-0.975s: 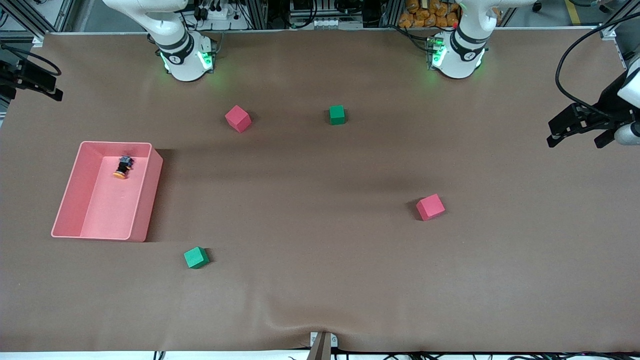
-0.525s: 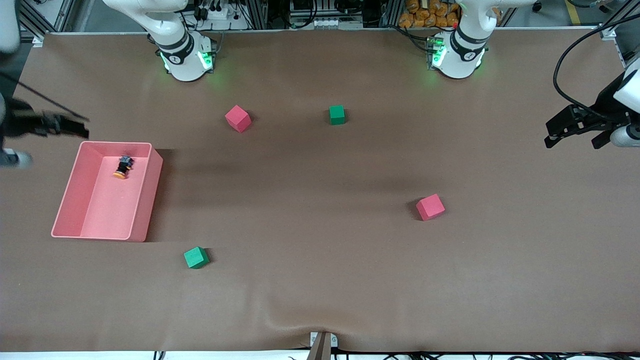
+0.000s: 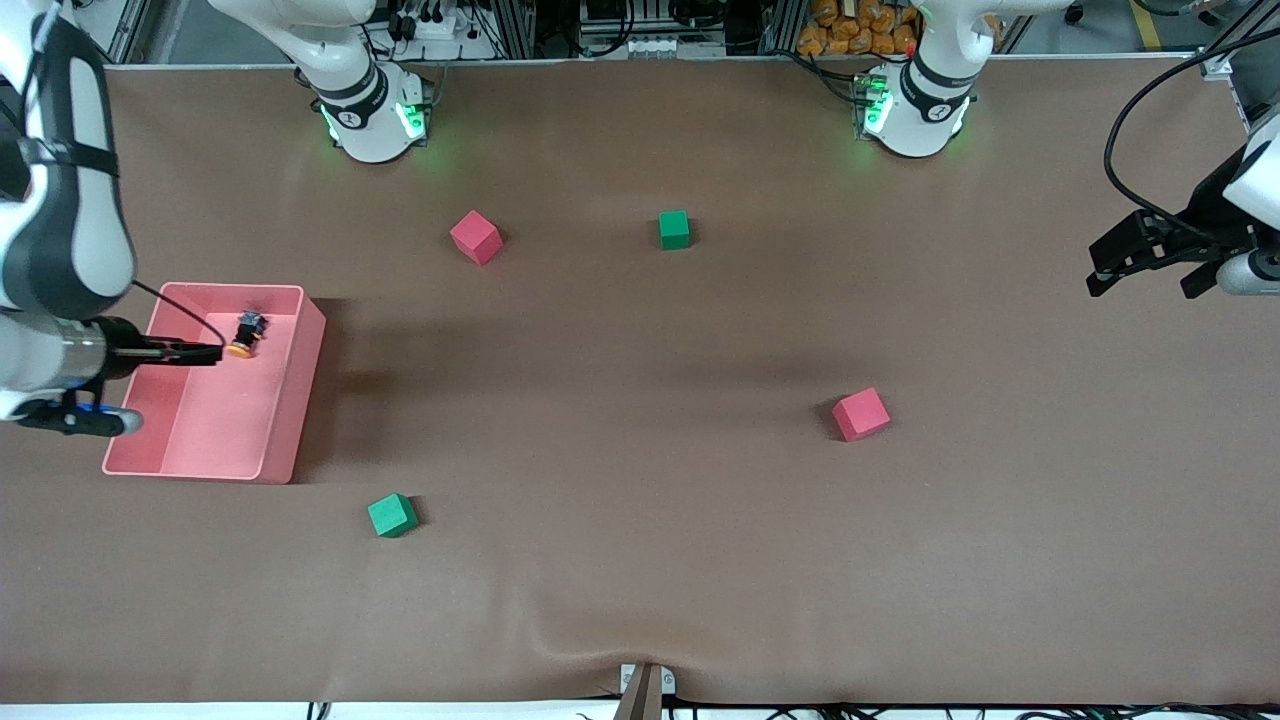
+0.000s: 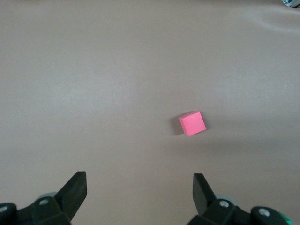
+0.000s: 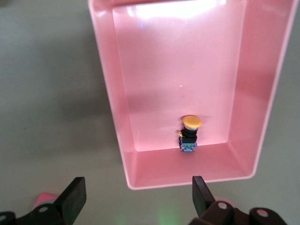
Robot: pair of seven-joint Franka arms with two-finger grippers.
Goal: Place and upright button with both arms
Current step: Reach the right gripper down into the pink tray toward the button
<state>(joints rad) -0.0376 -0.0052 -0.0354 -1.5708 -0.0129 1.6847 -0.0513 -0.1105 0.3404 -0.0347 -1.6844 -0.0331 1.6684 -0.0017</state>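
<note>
Here, one button (image 3: 243,335) in one pink bin (image 3: 283,420), two red cubes (image 3: 861,414), two green cubes (image 3: 392,515), both grippers spread.

Orange-capped, black-bodied button (image 5: 189,133) in pink bin (image 5: 108,89) below black right gripper (image 5: 136,197); red (image 3: 860,414) and green (image 3: 391,515) cubes on brown table (image 3: 640,560).

**Right arm swings in over the bin**

The right gripper (image 3: 205,352), out at the table's edge a second ago, now hangs over the pink bin (image 3: 285,400), fingers spread wide. The button (image 5: 190,132) lies just under it, apparently on its side. The left gripper (image 3: 1150,262) holds still.
</note>
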